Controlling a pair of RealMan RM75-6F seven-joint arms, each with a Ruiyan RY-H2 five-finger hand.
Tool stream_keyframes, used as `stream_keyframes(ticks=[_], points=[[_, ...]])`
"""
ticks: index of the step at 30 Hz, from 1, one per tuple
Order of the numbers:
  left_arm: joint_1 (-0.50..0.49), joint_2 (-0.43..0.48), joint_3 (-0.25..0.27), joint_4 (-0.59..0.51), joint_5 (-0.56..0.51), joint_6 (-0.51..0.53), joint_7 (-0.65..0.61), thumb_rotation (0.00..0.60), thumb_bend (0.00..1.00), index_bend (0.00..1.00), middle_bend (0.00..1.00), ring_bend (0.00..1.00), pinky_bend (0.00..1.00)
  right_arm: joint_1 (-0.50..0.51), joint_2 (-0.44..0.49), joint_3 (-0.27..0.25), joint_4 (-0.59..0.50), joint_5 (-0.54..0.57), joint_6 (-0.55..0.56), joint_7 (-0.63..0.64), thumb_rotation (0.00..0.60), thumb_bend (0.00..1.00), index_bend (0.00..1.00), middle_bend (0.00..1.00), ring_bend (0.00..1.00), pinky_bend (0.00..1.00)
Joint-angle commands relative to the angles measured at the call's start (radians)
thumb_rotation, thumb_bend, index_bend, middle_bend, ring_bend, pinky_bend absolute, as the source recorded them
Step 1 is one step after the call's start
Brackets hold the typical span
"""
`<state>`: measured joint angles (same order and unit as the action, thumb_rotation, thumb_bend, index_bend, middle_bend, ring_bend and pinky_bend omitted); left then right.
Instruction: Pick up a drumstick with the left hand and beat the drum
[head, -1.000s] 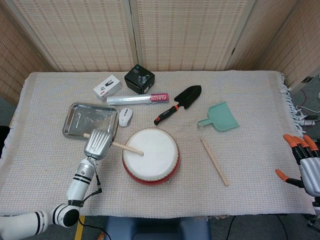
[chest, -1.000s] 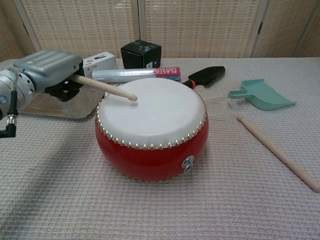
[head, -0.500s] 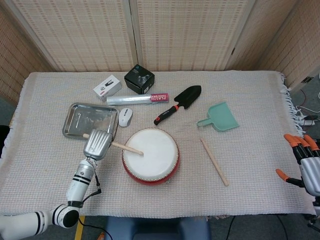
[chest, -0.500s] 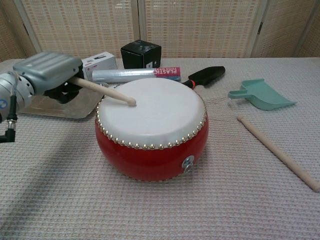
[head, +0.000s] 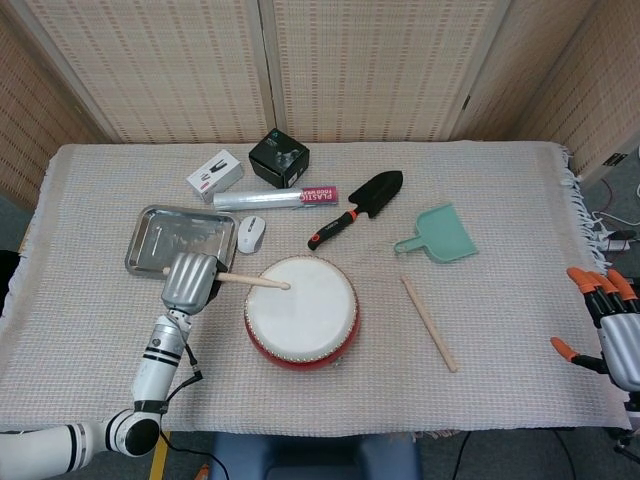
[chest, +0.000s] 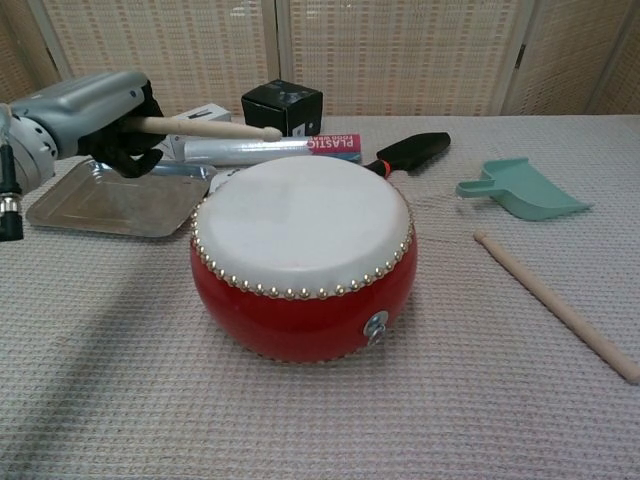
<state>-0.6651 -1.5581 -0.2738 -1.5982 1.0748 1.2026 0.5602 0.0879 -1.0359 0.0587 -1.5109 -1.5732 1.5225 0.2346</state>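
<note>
Wooden drumstick (chest: 205, 128) grasped in left robot hand (chest: 85, 112), lying level, tip raised above drum (chest: 302, 255) rim, pointing right.

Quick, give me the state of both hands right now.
Left hand: grips the drumstick, its tip raised above the drum.
Right hand: holds nothing, fingers apart, off the table's right edge.

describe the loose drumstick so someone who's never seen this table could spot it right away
Start at the red drum in the middle of the table. On the cloth just right of it, below the green dustpan, lies a bare wooden drumstick. Unlike the other stick in the left hand, nothing touches it.
</note>
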Motion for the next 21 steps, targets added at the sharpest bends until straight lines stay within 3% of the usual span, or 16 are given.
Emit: stream_keyframes(ticks=[1,5,13,21], points=[[-0.021,-0.036,0.054,0.092,-0.003,-0.018,0.112,0.600,0.65,1.00,1.00,1.00,1.00,0.000,0.001,0.001,-0.001,0.002,-0.001,-0.001,0.600,0.18,0.00,0.10,0.00,0.03],[-0.038,-0.057,0.099,0.139,0.010,-0.032,0.197,0.600,0.65,1.00,1.00,1.00,1.00,0.001,0.003,0.001,-0.003,0.001,0.000,-0.004,0.600,0.18,0.00,0.10,0.00,0.03],[0.007,-0.013,-0.024,0.005,-0.019,0.002,-0.095,0.600,0.65,1.00,1.00,1.00,1.00,0.000,0.002,-0.001,-0.003,0.001,-0.001,-0.003,0.600,0.18,0.00,0.10,0.00,0.03],[-0.009,-0.022,0.011,0.065,0.004,-0.013,-0.058,0.600,0.65,1.00,1.00,1.00,1.00,-0.001,0.004,0.001,-0.006,0.004,0.001,-0.005,0.600,0.18,0.00,0.10,0.00,0.03]])
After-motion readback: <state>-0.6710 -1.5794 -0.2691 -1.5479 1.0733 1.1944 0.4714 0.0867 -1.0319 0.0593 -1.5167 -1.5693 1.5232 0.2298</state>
